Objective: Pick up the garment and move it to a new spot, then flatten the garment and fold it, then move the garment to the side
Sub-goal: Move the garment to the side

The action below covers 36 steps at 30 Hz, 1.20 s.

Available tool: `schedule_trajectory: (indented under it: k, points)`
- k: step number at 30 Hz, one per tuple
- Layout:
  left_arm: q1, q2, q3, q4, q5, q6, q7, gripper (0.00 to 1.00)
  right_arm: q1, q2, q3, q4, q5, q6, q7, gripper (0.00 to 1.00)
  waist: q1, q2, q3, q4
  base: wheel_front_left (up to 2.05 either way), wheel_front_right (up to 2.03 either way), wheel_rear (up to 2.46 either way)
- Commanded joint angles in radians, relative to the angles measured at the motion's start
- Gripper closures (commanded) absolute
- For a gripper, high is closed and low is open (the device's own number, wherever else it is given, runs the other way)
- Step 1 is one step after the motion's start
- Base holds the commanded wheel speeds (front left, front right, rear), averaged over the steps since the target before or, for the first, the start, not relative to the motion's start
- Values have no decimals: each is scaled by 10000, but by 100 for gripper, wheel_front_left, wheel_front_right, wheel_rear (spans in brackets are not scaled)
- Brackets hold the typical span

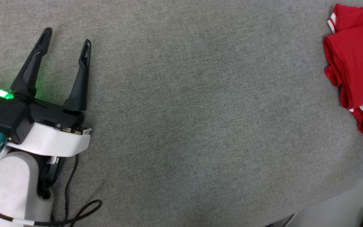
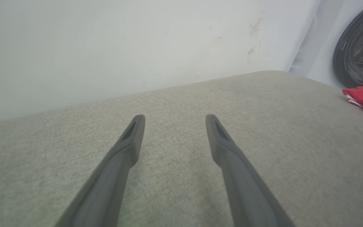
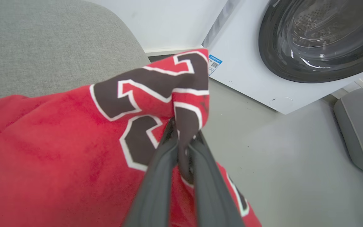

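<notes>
— Right fingers [image 3: 161, 170] pinch the garment [image 3: 58, 151] by its numbered fold, nearly closed; left fingers [image 1: 30, 66] gape empty at upper left.
— It lies bunched at the table's [image 1: 181, 126] upper-right edge: folded and moved aside, I'd judge; only release remains.

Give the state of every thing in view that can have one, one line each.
garment, bunched in folds at the grey surface's right edge, not flat.
left gripper, open, empty.
right gripper, shut on the garment's numbered fabric.
washing machine door, looks shut.
</notes>
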Motion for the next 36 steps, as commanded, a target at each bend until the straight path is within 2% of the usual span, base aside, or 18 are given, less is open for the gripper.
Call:
schedule_trajectory:
  k: [1, 6, 14, 25, 36]
  points:
    - [-52, 33, -25, 85, 3, 14, -56, 0, -225, 103, -248, 201, -344, -15, -261, 0, -2, 0, 45, 73, 0, 0, 0]
    - [103, -9, -4, 363, -78, 66, -242, 0, -376, 337, -963, 620, -1169, -15, -1160, 0, -2, 0, -218, 179, 0, 0, 0]
    - [516, -205, 56, 911, -215, 309, -615, 0, 13, 761, -1062, 285, -1563, -15, -2094, 0, -2, 0, -1331, 422, 0, 0, 0]
    - [1818, -926, 120, 1976, -603, 773, -1146, 0, 2135, 1920, 33, -991, -907, -15, -2652, 0, -2, 0, -3447, 962, 0, 0, 0]
    - [2523, -1470, -278, 2851, -583, 790, -1322, 0, 4665, 2251, 945, -2127, 98, -13, -2757, 0, -2, 0, -4952, 2128, 0, 0, 0]
